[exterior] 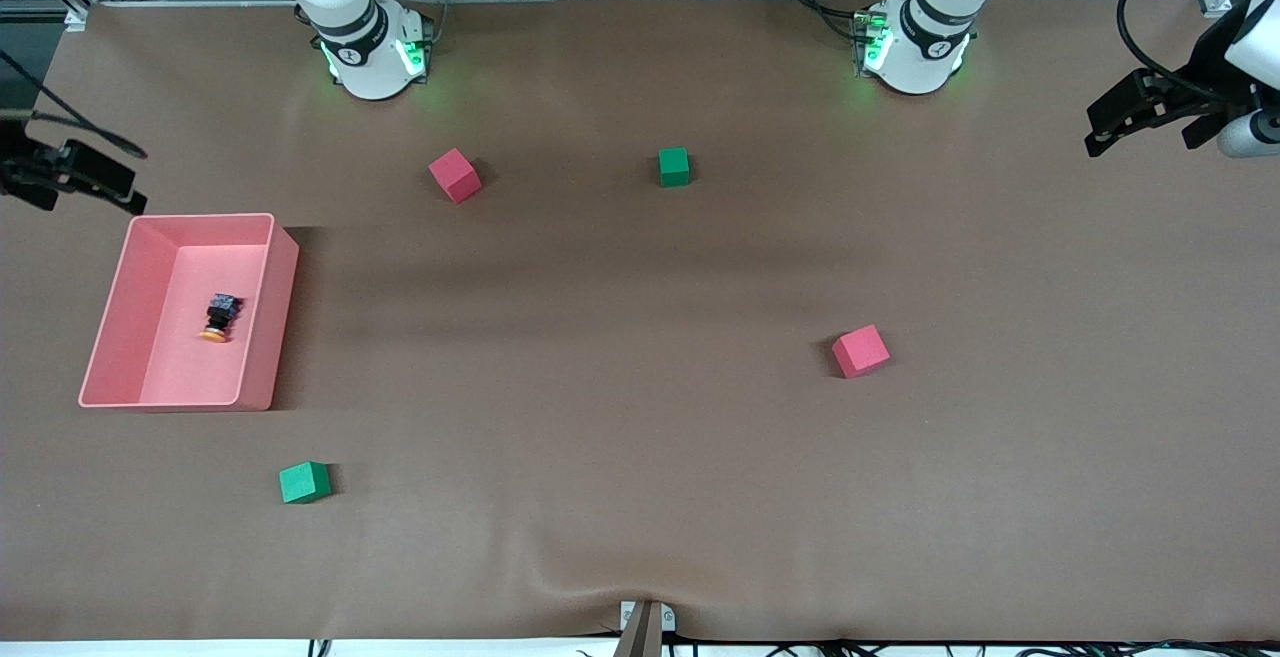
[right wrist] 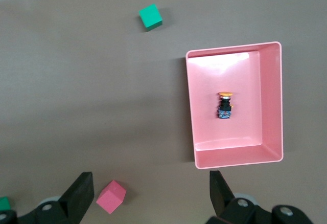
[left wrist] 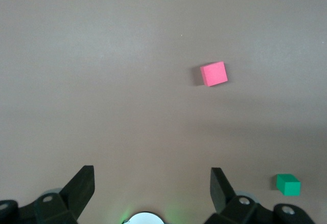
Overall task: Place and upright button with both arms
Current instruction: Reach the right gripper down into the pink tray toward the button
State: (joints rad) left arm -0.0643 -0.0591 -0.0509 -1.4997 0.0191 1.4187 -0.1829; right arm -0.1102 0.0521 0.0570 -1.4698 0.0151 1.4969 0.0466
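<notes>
Brown table covering (exterior: 640, 457) stretches under both of my arms, whose bases stand at its farthest edge from the front camera. Toward my right arm's end sits a pink tray (exterior: 268, 337), and the button (exterior: 219, 318) lies on its side on the tray floor, clear of the walls. Its long axis runs roughly toward the front camera, with the orange cap at the nearer end and the dark body pointing back toward my bases. My right gripper (exterior: 70, 177) hangs in the air just off the tray's farther corner, at the table's edge, jaws spread wide and holding nothing. My left gripper (exterior: 1130, 117) waits high over the other end of the table, jaws likewise wide apart and empty. Two red cubes (exterior: 455, 175) (exterior: 860, 351) and two green cubes (exterior: 674, 166) (exterior: 304, 482) are scattered about.
</notes>
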